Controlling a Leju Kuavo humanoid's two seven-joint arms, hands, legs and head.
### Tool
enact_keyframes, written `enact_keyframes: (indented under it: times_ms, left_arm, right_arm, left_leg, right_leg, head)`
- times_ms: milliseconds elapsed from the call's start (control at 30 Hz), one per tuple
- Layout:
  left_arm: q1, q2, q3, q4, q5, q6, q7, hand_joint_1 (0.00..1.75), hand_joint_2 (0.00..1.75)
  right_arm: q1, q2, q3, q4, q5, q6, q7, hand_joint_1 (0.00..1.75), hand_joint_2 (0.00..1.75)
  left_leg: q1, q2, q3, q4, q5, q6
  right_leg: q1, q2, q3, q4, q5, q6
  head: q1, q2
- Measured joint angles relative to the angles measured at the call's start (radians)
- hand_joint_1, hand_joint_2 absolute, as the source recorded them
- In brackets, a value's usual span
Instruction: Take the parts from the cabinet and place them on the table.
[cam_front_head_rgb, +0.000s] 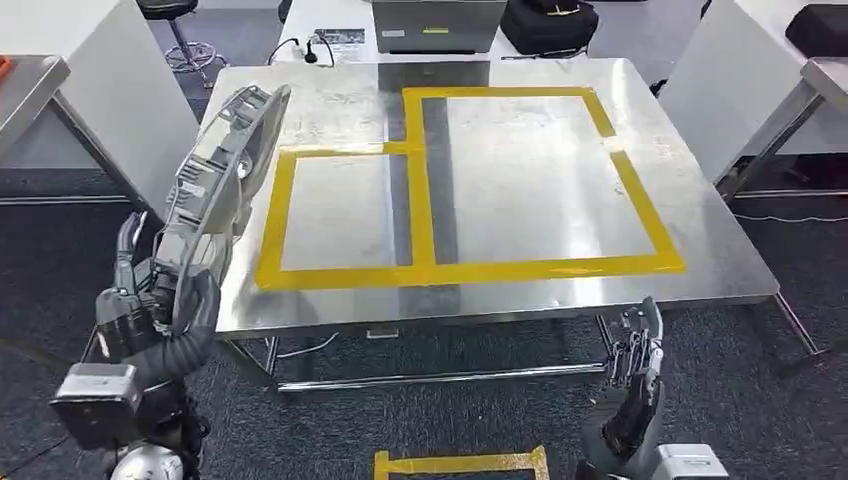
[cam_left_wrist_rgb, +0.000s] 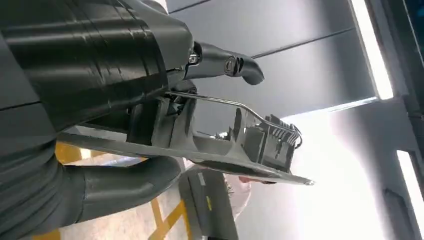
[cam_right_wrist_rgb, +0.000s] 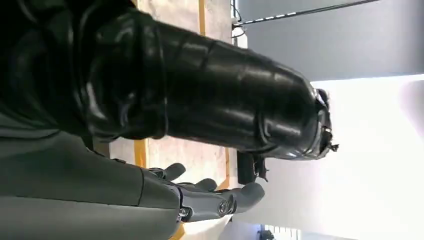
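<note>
A: Where is the part (cam_front_head_rgb: 222, 170)?

B: In the left hand (cam_front_head_rgb: 150, 300), at the table's (cam_front_head_rgb: 520, 180) left front corner. It is a long silver piece, metal plate and frame with small fittings along it. Seen edge-on from the head view.

A: Long axis?

B: Runs from the hand up and away, leaning slightly right. The lower end sits in the grip below the table edge; the far end points toward the table's back, over the left margin of the steel top. It stands steeply tilted, not flat. No contact with the table can be seen.

A: The grip?

B: Left hand holds the part at its lower end, fingers (cam_front_head_rgb: 128, 250) wrapped around it. The left wrist view confirms: thumb (cam_left_wrist_rgb: 125, 185) under the plate, a dark finger (cam_left_wrist_rgb: 225, 62) above it, the part (cam_left_wrist_rgb: 240, 145) stretching away from the palm with a thin wire bar along its upper side.

A: Right hand?

B: Right hand (cam_front_head_rgb: 632, 385) is low, in front of the table's front edge, right of centre. Holds nothing. Fingers point upward, apart, loosely extended. The right wrist view shows the same, fingers (cam_right_wrist_rgb: 220, 197) stretched out and bare.

A: Table markings?

B: Yellow tape (cam_front_head_rgb: 420, 190) outlines two rectangles side by side, the right one larger. A yellow strip (cam_front_head_rgb: 460, 463) also lies on the dark floor (cam_front_head_rgb: 400, 420) near the robot.

A: Beyond the table?

B: A grey box (cam_front_head_rgb: 435, 25) and a black bag (cam_front_head_rgb: 550, 25) at the far edge.
</note>
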Motion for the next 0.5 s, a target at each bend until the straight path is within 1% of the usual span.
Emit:
enact_keyframes:
  times_ms: [33,67,100,133,167,200,233,267,300,333,367,400,433,467,500]
  left_arm:
    - [-0.001,0.0,-0.001,0.0,0.0,0.0,0.0,1.75,1.75]
    - [-0.001,0.0,0.0,-0.001,0.0,0.0,-0.001,1.75,1.75]
    - [0.0,0.0,0.0,-0.001,0.0,0.0,-0.001,1.75,1.75]
    - [0.0,0.0,0.0,-0.001,0.0,0.0,0.0,1.75,1.75]
    - [0.0,-0.001,0.001,-0.001,0.0,0.0,0.0,1.75,1.75]
    - [0.0,-0.002,0.001,-0.001,0.0,0.0,0.0,1.75,1.75]
    - [0.0,-0.002,0.001,-0.001,0.0,0.0,0.0,1.75,1.75]
    - [0.0,-0.002,0.001,-0.001,0.0,0.0,0.0,1.75,1.75]
    - [0.0,-0.002,0.001,-0.001,0.0,0.0,0.0,1.75,1.75]
    - [0.0,-0.002,0.001,0.0,0.0,0.0,0.0,1.75,1.75]
    - [0.0,-0.002,0.001,0.0,0.0,0.0,0.0,1.75,1.75]
    - [0.0,-0.002,0.001,0.0,0.0,0.0,0.0,1.75,1.75]
    - [0.0,-0.002,0.001,0.0,0.0,0.0,0.0,1.75,1.75]
    - [0.0,-0.002,0.001,0.0,0.0,0.0,0.0,1.75,1.75]
    - [0.0,-0.002,0.001,0.0,0.0,0.0,0.0,1.75,1.75]
  right_arm:
    - [-0.001,0.0,0.0,0.0,0.0,0.0,0.0,0.0,0.0]
    - [0.0,0.0,0.0,0.0,0.0,0.0,0.0,0.0,0.0]
    - [0.0,0.0,0.0,0.0,0.0,0.0,0.0,0.0,0.0]
    - [0.0,0.0,0.0,0.0,0.0,0.0,0.0,0.0,0.0]
    - [0.0,0.0,0.0,0.0,0.0,0.0,0.0,0.0,0.0]
    - [0.0,0.0,0.0,0.0,0.0,0.0,0.0,0.0,0.0]
    - [-0.001,0.0,0.0,0.0,0.0,0.0,0.0,0.0,0.0]
    - [-0.002,0.0,0.0,0.0,0.0,0.0,0.0,0.0,0.0]
    - [0.0,0.0,0.0,0.0,0.0,0.0,0.0,0.0,0.0]
    - [0.001,0.0,0.0,0.0,0.0,0.0,0.0,0.0,0.0]
    - [0.002,0.0,0.0,0.001,0.0,0.0,0.0,0.0,0.0]
    - [0.002,0.0,0.0,0.001,0.0,0.0,0.0,0.0,0.0]
    - [0.002,0.0,0.0,0.001,0.0,0.0,0.0,0.0,0.0]
    - [0.002,0.0,0.0,0.001,0.0,0.0,0.0,0.0,0.0]
    - [0.001,0.0,0.0,0.001,0.0,0.0,0.0,0.0,0.0]
  left_leg:
    - [-0.003,0.0,0.016,-0.004,-0.011,0.003]
    - [-0.004,-0.003,0.014,-0.001,-0.008,0.011]
    - [-0.006,-0.003,0.012,-0.001,-0.007,0.013]
    - [-0.008,-0.005,0.01,-0.001,-0.005,0.018]
    - [0.002,-0.005,0.012,-0.007,-0.001,0.025]
    - [0.002,-0.005,0.015,-0.01,0.0,0.028]
    - [0.003,-0.005,0.015,-0.01,0.0,0.031]
    - [0.003,-0.005,0.014,-0.01,0.0,0.033]
    - [0.002,-0.005,0.013,-0.009,0.0,0.033]
    - [0.002,-0.004,0.012,-0.009,-0.001,0.034]
    - [0.002,-0.004,0.013,-0.009,-0.002,0.034]
    - [0.002,-0.004,0.013,-0.009,-0.002,0.034]
    - [0.001,-0.005,0.015,-0.009,-0.003,0.033]
    - [0.0,-0.006,0.017,-0.009,-0.003,0.033]
    - [0.0,-0.007,0.018,-0.011,-0.003,0.032]
  right_leg:
    - [0.009,0.001,-0.011,0.01,-0.008,0.008]
    - [0.007,0.001,-0.01,0.012,-0.009,0.012]
    - [0.006,0.001,-0.011,0.011,-0.007,0.015]
    - [0.004,0.001,-0.01,0.008,-0.004,0.021]
    - [0.004,0.0,-0.012,0.013,-0.007,0.024]
    - [0.003,-0.001,-0.028,0.029,-0.021,0.032]
    - [-0.001,-0.003,-0.048,0.074,-0.049,0.04]
    - [-0.006,-0.004,-0.079,0.144,-0.081,0.046]
    - [-0.01,-0.004,-0.119,0.226,-0.113,0.05]
    - [-0.012,-0.004,-0.152,0.294,-0.135,0.053]
    - [-0.013,-0.004,-0.167,0.319,-0.132,0.054]
    - [-0.013,-0.004,-0.157,0.293,-0.106,0.052]
    - [-0.013,-0.004,-0.131,0.233,-0.069,0.048]
    - [-0.011,-0.004,-0.081,0.127,-0.017,0.04]
    - [-0.008,-0.004,-0.039,0.038,0.016,0.029]
  head:
    - [-0.004,0.0]
    - [0.001,0.0]
    - [0.007,0.0]
    - [0.009,0.0]
    - [0.007,0.0]
    - [0.009,0.0]
    - [0.022,0.0]
    - [0.032,0.0]
    - [0.035,0.0]
    - [0.038,0.0]
    - [0.042,0.0]
    - [0.046,0.0]
    - [0.049,0.0]
    - [0.055,0.0]
    - [0.058,0.0]
